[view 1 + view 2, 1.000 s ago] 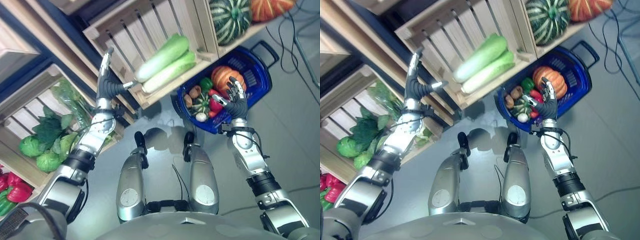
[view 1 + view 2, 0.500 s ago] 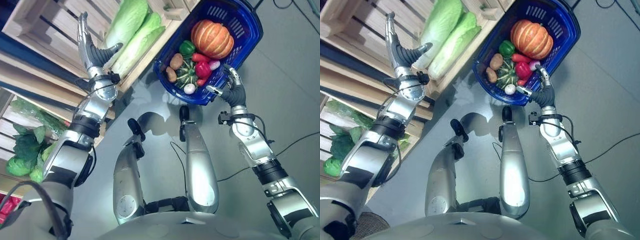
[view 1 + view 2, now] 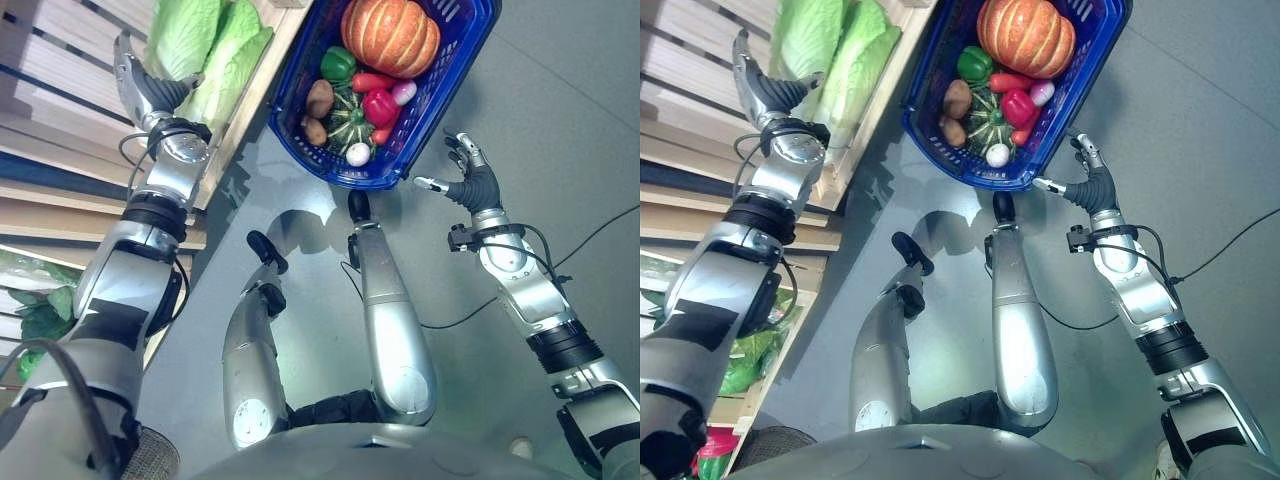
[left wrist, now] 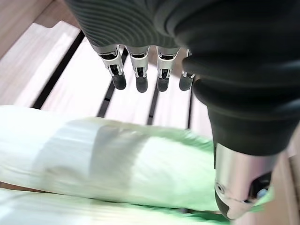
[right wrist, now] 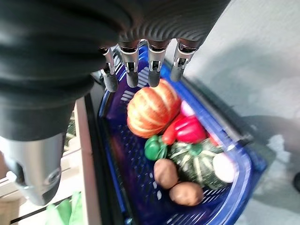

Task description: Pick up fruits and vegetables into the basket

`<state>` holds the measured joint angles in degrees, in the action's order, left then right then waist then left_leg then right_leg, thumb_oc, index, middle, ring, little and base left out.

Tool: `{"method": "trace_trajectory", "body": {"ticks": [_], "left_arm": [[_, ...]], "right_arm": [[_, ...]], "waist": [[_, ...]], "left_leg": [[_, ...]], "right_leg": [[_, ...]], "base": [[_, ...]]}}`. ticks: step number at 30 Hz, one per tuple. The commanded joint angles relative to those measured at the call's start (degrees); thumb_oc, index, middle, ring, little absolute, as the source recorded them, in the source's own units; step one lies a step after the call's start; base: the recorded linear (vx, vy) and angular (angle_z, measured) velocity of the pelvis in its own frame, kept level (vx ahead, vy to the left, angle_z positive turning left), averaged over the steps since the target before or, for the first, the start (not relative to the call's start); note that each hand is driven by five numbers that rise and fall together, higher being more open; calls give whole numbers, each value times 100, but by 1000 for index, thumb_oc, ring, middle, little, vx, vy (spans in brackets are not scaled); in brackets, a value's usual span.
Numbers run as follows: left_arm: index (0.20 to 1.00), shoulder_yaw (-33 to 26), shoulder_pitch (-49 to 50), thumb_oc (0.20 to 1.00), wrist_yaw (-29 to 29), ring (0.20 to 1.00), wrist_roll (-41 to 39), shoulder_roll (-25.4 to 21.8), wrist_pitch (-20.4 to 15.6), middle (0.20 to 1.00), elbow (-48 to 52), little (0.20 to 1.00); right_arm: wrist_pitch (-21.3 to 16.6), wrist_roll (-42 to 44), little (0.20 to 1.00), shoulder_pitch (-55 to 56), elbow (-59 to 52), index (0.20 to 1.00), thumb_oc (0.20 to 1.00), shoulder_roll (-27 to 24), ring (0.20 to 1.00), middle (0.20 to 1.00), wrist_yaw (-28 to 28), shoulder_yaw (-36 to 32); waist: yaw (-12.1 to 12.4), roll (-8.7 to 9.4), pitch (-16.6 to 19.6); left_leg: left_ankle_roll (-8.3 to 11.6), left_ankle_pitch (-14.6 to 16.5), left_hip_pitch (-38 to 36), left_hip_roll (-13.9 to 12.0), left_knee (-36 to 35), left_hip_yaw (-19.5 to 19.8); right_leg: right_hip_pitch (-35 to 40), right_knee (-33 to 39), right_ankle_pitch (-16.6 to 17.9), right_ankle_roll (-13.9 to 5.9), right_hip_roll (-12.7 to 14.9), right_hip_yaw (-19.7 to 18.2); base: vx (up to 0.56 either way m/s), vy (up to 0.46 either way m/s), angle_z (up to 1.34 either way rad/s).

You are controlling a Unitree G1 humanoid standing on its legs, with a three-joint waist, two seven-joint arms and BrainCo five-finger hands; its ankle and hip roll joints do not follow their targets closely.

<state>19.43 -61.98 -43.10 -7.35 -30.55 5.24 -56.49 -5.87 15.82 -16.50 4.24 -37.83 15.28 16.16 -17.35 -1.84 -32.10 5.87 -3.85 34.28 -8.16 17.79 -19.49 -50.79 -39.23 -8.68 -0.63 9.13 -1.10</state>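
Left hand [image 3: 143, 88]: fingers straight and spread, holding nothing, over the two napa cabbages [image 3: 205, 50] in the wooden crate [image 3: 60, 70], left of the blue basket [image 3: 300, 95]. Basket: holds orange pumpkin [image 3: 390, 35], striped squash [image 3: 350, 115], peppers, potatoes. Right hand [image 3: 474, 183]: fingers loosely spread, empty, just right of the basket.

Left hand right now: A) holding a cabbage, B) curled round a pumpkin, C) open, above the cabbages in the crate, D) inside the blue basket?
C. The left hand has straight fingers and holds nothing, poised over the cabbages lying in the wooden crate, while the blue basket sits apart on the floor.
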Motion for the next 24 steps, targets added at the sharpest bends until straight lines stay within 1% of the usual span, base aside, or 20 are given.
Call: {"method": "trace_trajectory", "body": {"ticks": [1, 5, 8, 11, 15, 19, 20, 23, 24], "left_arm": [[1000, -157, -114, 1000, 51, 1000, -102, -641, 222, 1000, -442, 1000], [1000, -147, -209, 1000, 293, 1000, -265, -748, 384, 1000, -809, 1000], [1000, -105, -300, 1000, 486, 1000, -611, -801, 517, 1000, -1050, 1000], [1000, -81, -347, 1000, 602, 1000, -793, -847, 581, 1000, -1261, 1000], [1000, -21, -320, 1000, 919, 1000, -990, -866, 673, 1000, -1401, 1000], [1000, 98, -363, 1000, 1366, 1000, -1160, -831, 553, 1000, -1485, 1000], [1000, 119, -361, 1000, 1463, 1000, -1222, -816, 476, 1000, -1500, 1000], [1000, 198, -322, 1000, 2054, 1000, -1416, -755, 97, 1000, -1460, 1000], [1000, 249, -307, 1000, 2154, 1000, -1410, -727, 40, 1000, -1418, 1000]], "right_arm": [[-102, 235, 1000, 260, -173, 1000, 1000, -37, 1000, 1000, -100, -194], [-50, 330, 1000, 255, -111, 1000, 1000, -48, 1000, 1000, -166, -211], [-36, 408, 1000, 214, -48, 1000, 1000, -47, 1000, 1000, -185, -203], [57, 561, 1000, 148, -46, 1000, 1000, -48, 1000, 1000, -174, -217], [201, 790, 1000, 92, -56, 1000, 1000, -29, 1000, 1000, -221, -257], [222, 891, 1000, 21, -25, 1000, 1000, -22, 1000, 1000, -277, -236], [225, 894, 1000, -4, -21, 1000, 1000, -24, 1000, 1000, -301, -228], [257, 885, 1000, -64, -63, 1000, 1000, -46, 1000, 1000, -396, -202], [286, 890, 1000, -77, -76, 1000, 1000, -62, 1000, 1000, -414, -210]], "waist": [[-295, 2, 231], [-337, 10, 231], [-358, 3, 231], [-371, 1, 231], [-389, -20, 231], [-414, -17, 231], [-416, -18, 231], [-426, -17, 231], [-434, -20, 231]], "left_leg": [[43, 989, 507, -105, 1227, 1], [44, 1028, 656, -126, 1319, -24], [42, 1049, 777, -128, 1385, -25], [41, 1069, 908, -130, 1457, -7], [26, 1114, 1070, -125, 1542, -2], [17, 1136, 1211, -140, 1599, 0], [17, 1137, 1242, -144, 1610, -3], [9, 1155, 1328, -161, 1646, -9], [9, 1160, 1349, -170, 1655, -19]], "right_leg": [[-72, 171, -129, -177, -310, -16], [-220, 166, -95, -187, -329, -89], [-350, 159, -56, -200, -331, -133], [-480, 123, -37, -201, -338, -175], [-656, 83, -14, -203, -363, -244], [-801, 93, 42, -213, -389, -298], [-833, 91, 52, -213, -393, -305], [-931, 66, 68, -213, -416, -326], [-957, 59, 72, -215, -418, -331]], "base": [[27, 42, -3], [21, 48, -2], [12, 46, -3], [11, 40, -2], [15, 57, -2], [6, 30, -6], [-1, 20, -4], [1, 5, -2], [4, 19, -7]]}}
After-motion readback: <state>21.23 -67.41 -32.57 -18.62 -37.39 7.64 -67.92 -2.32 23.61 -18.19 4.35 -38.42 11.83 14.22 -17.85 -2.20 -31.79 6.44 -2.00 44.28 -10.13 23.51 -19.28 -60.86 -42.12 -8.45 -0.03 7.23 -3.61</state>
